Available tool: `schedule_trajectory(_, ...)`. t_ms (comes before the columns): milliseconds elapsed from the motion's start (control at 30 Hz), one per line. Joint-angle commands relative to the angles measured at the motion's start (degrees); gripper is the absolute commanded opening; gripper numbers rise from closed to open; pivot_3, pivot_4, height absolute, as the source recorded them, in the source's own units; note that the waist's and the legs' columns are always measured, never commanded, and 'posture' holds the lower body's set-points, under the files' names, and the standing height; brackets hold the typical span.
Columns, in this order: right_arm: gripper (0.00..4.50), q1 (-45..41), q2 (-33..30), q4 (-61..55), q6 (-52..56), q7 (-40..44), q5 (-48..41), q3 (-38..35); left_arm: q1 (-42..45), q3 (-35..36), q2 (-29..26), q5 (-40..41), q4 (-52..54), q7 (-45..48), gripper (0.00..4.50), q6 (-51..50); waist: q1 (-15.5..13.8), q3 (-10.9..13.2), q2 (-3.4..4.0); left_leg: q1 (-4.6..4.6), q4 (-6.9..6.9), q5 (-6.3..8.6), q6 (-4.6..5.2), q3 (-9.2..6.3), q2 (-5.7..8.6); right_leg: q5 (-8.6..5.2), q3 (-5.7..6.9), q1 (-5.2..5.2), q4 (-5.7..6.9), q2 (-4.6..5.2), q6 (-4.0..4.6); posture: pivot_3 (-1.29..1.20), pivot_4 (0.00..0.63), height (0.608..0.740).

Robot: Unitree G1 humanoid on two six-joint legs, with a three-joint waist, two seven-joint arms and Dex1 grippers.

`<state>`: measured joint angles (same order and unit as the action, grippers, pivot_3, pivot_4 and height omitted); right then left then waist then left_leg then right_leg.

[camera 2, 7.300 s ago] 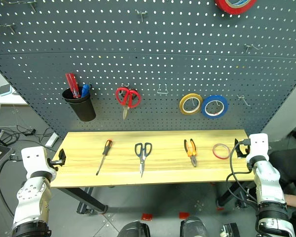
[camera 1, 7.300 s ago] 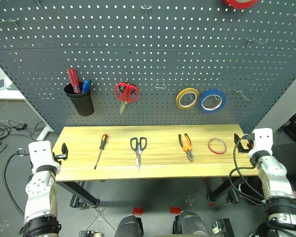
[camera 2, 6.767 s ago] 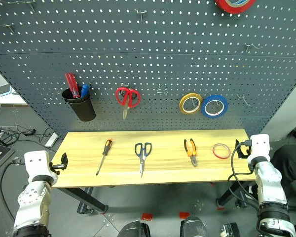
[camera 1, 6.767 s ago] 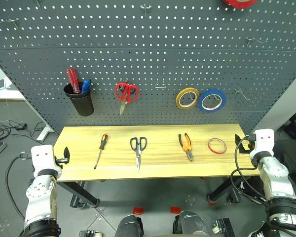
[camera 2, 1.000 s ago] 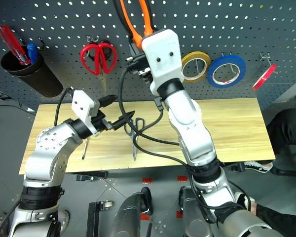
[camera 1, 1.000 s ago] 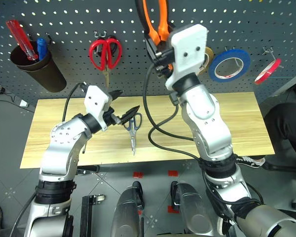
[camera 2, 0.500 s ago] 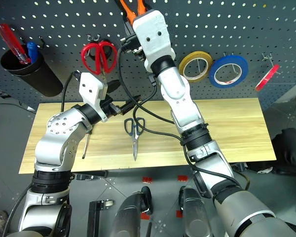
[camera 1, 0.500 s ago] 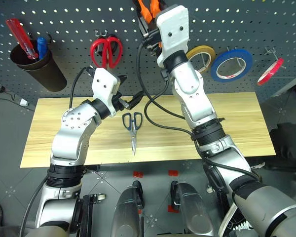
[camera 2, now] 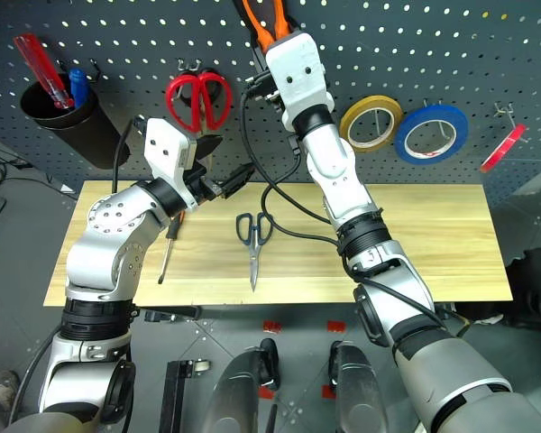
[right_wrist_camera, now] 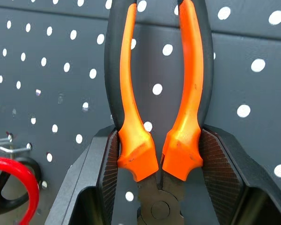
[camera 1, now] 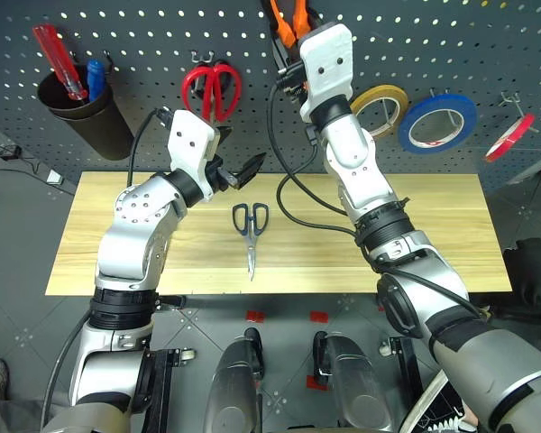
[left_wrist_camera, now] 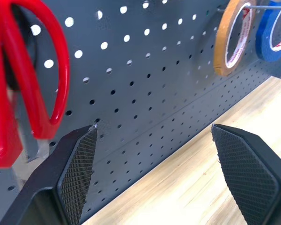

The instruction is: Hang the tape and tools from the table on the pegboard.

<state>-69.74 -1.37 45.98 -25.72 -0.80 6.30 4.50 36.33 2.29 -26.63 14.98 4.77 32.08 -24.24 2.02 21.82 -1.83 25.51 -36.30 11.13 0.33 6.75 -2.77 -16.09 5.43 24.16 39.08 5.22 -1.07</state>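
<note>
- One pegboard (camera 1: pixel 144 54) stands behind everything; on it hang red scissors (camera 1: pixel 211 86), a yellow roll (camera 1: pixel 380 101), a blue roll (camera 1: pixel 442 120) and, furthest toward the right arm's side, the tape (camera 1: pixel 510 138), tilted on its hook.
- One table (camera 1: pixel 433 234) lies below the board, its top mostly bare.
- One black cup (camera 1: pixel 86 115) hangs at the board's left end, with a red-handled screwdriver (camera 1: pixel 50 50) standing in it.
- Right gripper (right_wrist_camera: pixel 159 154) is raised up against the board above the yellow roll and the red scissors; its fingers (right_wrist_camera: pixel 110 164) clamp the pliers (right_wrist_camera: pixel 157 79) at the base of the handles, which point up along the board.
- Left gripper (camera 1: pixel 243 171) hovers above the table's back edge, just below the red scissors; its fingers (left_wrist_camera: pixel 77 173) are spread wide with nothing between them.
- Dark scissors (camera 1: pixel 251 230) lie on the table's middle, blades toward the front edge.
- Slim screwdriver (camera 2: pixel 169 242) lies on the table beside the left arm.
</note>
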Motion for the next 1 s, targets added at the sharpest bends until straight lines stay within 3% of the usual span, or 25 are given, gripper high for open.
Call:
schedule_trajectory(33,2.21,2.7,-0.4,-1.6,-0.7,-1.5,1.0,-0.5,0.0,-0.5,-0.2,-0.6,1.3,0.4,4.10,1.0,-0.3,0.0,0.00,0.00,0.00,0.00,0.00,-0.01,0.00,0.00,0.01,-0.01,0.00,0.00,0.00,-0.01,0.400,0.740)
schedule_trajectory(467,2.21,10.8,-0.5,-14.8,15.1,-1.0,-2.1,-3.3,-2.4,-1.1,-0.4,-1.7,1.9,0.9,4.10,1.3,-0.4,0.0,0.01,0.00,-0.08,0.00,-0.01,-0.09,0.02,0.00,0.05,-0.08,0.04,0.02,0.00,-0.04,0.384,0.740)
schedule_trajectory(700,4.45,12.5,-0.1,-19.8,22.0,1.4,-4.3,-3.5,-4.9,0.0,0.4,-1.6,1.1,-0.6,4.10,-0.2,-0.4,0.0,0.00,0.00,-0.27,0.00,0.00,-0.15,0.00,0.00,0.09,-0.12,0.13,0.01,0.00,-0.06,0.365,0.740)
schedule_trajectory(800,4.48,13.6,-0.2,-22.8,24.7,3.1,-4.8,-3.3,-6.0,0.1,0.2,-2.4,0.8,-1.8,4.10,-0.9,-0.3,0.0,0.00,0.01,-0.33,0.00,0.00,-0.14,0.00,0.00,0.06,-0.10,0.25,0.01,0.00,-0.07,0.358,0.740)
schedule_trajectory(867,4.50,15.3,-0.4,-26.4,27.3,4.9,-5.7,-3.1,-7.1,0.2,0.2,-2.3,1.0,-2.4,4.43,-2.0,-0.3,0.0,0.00,0.02,-0.34,0.00,0.00,-0.15,-0.01,0.00,0.06,-0.08,0.27,0.01,0.00,-0.08,0.355,0.740)
schedule_trajectory(1000,4.50,22.4,-1.1,-38.6,35.8,11.6,-9.9,-1.6,-9.7,1.2,0.6,-2.0,3.0,-5.7,4.47,-7.8,-0.3,0.0,0.00,0.10,-0.33,0.00,0.00,-0.17,-0.01,0.00,0.08,-0.05,0.23,0.01,0.00,-0.09,0.349,0.740)
